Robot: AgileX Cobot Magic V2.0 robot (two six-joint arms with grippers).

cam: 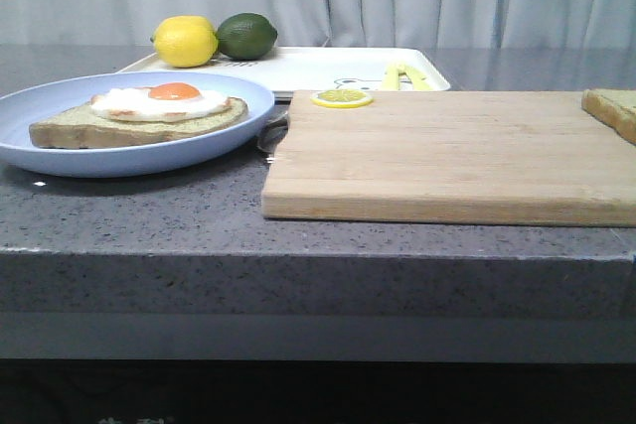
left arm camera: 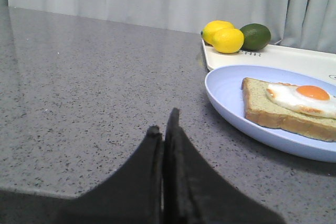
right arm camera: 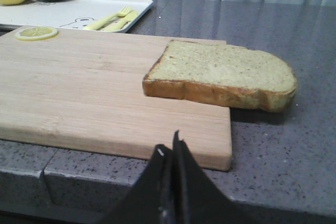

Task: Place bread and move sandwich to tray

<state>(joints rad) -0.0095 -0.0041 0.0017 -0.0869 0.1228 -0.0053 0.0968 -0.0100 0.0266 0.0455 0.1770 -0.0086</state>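
Clenched jaws on both arms: the left gripper (left arm camera: 164, 124) hangs low over bare grey counter (cam: 149, 215), its black fingers pressed together on nothing, and the right gripper (right arm camera: 169, 148) is pinched shut the same way just short of the board's near edge.

On the wooden board (cam: 447, 151) the bread (right arm camera: 220, 74) lies flat at the far right corner, its rounded end overhanging the board's side above the counter; in the front view only its tip (cam: 611, 111) shows, at 3 o'clock. A lemon slice (cam: 342, 97) rests on the board's far left corner.

At 9 o'clock from the board sits the blue plate (cam: 60, 161), nearly touching the board. On it lies a single slice topped with a fried egg (cam: 164, 101), yolk up: the sandwich (cam: 134, 121), open-faced.

Behind both, at 12 o'clock, the white tray (cam: 328, 67) carries two lemons (cam: 185, 42) and a lime (cam: 246, 35) side by side at its far left, and yellow cutlery (right arm camera: 113, 20) toward its right.
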